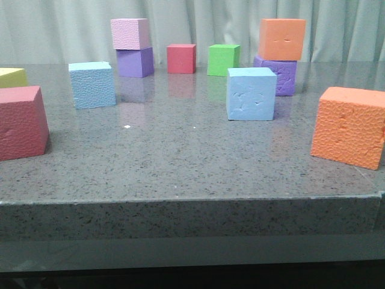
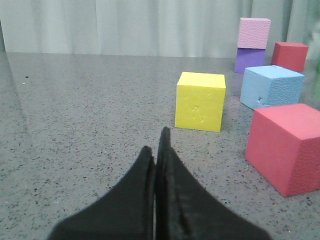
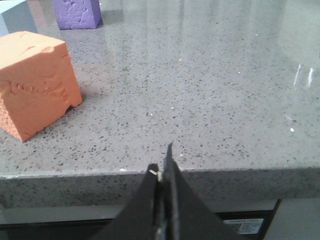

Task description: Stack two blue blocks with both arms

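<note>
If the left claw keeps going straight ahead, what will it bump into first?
Probably the yellow block. The shut left claw points just beside its near edge, so it might only graze it; depth is hard to judge.

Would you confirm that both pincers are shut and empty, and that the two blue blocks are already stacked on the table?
Not quite. The left pincer and right pincer are shut and empty, but the front view shows the blue blocks standing apart on the table, not stacked.
</note>
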